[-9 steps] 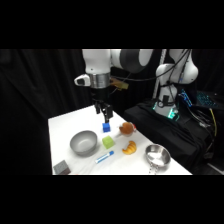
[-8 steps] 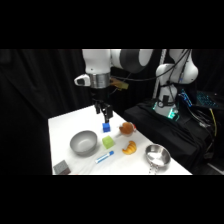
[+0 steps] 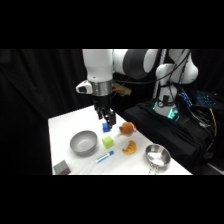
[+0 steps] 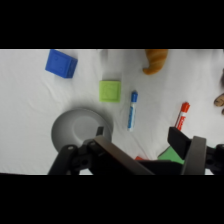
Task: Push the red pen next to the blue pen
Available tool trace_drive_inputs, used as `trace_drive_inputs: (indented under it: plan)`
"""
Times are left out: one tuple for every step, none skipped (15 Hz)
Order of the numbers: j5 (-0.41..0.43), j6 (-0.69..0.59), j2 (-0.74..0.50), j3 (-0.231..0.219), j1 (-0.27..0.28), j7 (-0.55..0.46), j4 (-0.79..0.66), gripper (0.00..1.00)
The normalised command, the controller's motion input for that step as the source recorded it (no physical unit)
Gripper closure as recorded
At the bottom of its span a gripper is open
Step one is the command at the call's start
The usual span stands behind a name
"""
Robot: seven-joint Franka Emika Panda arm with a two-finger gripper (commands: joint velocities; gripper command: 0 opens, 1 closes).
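In the wrist view, left to right on the white tabletop (image 4: 30,120), the grey bowl (image 4: 80,130) sits at 8 o'clock of the green cube (image 4: 110,91), the blue pen (image 4: 132,110) just beside it, the red pen (image 4: 182,116) well apart at 3 o'clock, and the end effector (image 4: 145,145) has its fingers apart, holding nothing.

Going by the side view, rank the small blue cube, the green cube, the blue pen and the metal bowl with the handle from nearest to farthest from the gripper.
1. Small blue cube, just below the gripper.
2. Green cube, a little nearer the camera.
3. Blue pen, beyond the green cube toward the table's front edge.
4. Metal bowl with the handle, out to the right front.
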Motion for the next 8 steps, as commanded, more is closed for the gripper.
trace_drive_inputs:
  plan:
    - [-0.158,-0.04,0.26,0.077,0.16,0.3,0.34,0.0]
    - [-0.193,-0.04,0.3,0.065,0.175,0.34,0.38,0.0]
    - [-0.218,-0.05,0.31,0.05,0.178,0.34,0.4,0.0]
    - [-0.222,-0.07,0.35,0.042,0.186,0.36,0.44,0.0]
    - [-0.199,-0.09,0.35,0.033,0.178,0.34,0.45,0.0]
    - [-0.186,-0.1,0.36,0.031,0.188,0.36,0.47,0.0]
    - [-0.168,-0.11,0.37,0.031,0.188,0.34,0.49,0.0]
    - [-0.176,-0.11,0.4,0.022,0.194,0.34,0.53,0.0]
